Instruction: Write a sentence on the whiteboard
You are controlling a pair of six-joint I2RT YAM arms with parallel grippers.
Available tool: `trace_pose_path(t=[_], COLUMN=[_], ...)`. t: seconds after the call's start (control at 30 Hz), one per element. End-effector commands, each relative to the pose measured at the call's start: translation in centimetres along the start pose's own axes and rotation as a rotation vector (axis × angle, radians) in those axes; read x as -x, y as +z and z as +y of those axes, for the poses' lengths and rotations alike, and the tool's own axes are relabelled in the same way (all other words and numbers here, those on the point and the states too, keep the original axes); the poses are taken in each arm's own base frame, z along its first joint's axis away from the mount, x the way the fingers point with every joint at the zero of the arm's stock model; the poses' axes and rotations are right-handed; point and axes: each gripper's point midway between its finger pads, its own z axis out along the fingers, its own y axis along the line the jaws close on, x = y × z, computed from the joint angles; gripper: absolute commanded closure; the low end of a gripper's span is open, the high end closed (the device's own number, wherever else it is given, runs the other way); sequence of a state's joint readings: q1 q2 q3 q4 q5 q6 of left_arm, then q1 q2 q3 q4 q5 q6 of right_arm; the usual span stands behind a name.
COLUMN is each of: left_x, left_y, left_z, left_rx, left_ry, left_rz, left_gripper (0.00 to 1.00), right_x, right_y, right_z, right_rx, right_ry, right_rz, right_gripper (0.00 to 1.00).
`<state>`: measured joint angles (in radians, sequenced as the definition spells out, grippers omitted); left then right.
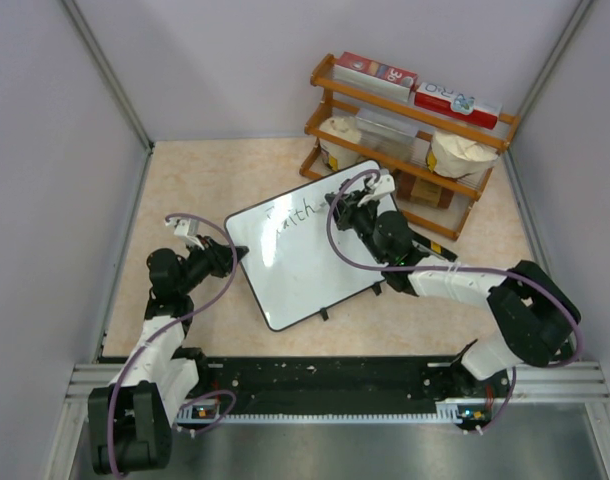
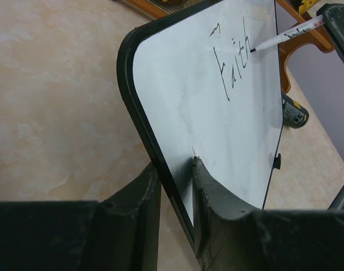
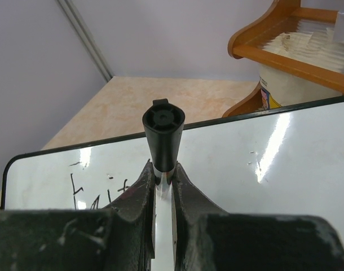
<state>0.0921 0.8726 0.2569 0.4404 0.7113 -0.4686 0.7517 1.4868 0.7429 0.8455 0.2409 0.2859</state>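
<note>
The whiteboard point(image 1: 300, 265) lies tilted in the middle of the table, white with a thin black rim. My left gripper point(image 1: 235, 256) is shut on its left edge; in the left wrist view the fingers point(image 2: 175, 167) clamp the rim of the whiteboard point(image 2: 217, 124). The sentence point(image 1: 291, 212) reads "Faith" near the top edge, also seen as the sentence point(image 2: 231, 65). My right gripper point(image 1: 361, 203) is shut on a white marker point(image 2: 285, 37), whose tip touches the board just after the "h". The marker's black end cap point(image 3: 163, 132) sticks out of my right gripper point(image 3: 162, 170) above the whiteboard point(image 3: 273, 169).
A wooden shelf rack point(image 1: 405, 135) stands at the back right, close behind the board, with boxes on top and white tubs point(image 3: 296, 84) inside. A black and yellow cylinder point(image 2: 293, 113) lies by the board's right edge. Grey walls enclose the table.
</note>
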Motion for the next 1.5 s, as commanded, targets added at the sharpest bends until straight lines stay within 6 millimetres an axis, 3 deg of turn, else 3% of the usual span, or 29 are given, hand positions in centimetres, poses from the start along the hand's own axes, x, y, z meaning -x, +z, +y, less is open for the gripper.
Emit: trace_pose_path(t=[0.0,0.23,0.47,0.6,0.87,1.47], left_x=[0.4,0.4,0.4,0.4,0.4,0.4], left_y=[0.0,0.0,0.1,0.1,0.1,0.0], left_z=[1.0,1.1,1.0,0.9,0.9,0.8], left_rx=[0.028,0.031,0.027,0.019,0.019,0.019], left_ry=[0.119,0.120,0.121,0.120,0.120,0.124], left_rz=[-0.030,-0.030,-0.029,-0.027,-0.027,-0.027], left_gripper=[1.00,1.00,1.00,1.00,1.00,1.00], right_x=[-1.6,0.0,6.0,7.6,8.1,8.2], right_y=[-0.8,-1.2,-4.0,-5.6,-6.9,-5.2], right_z=[-1.4,-0.6,1.1,0.8,-0.3,-1.9], right_rx=[-0.034,-0.003,0.083,0.102,0.066,0.051], right_ry=[-0.020,-0.011,0.083,0.120,0.098,0.112], right_rz=[0.056,0.021,-0.115,-0.143,-0.129,-0.086], right_gripper=[1.00,1.00,1.00,1.00,1.00,1.00])
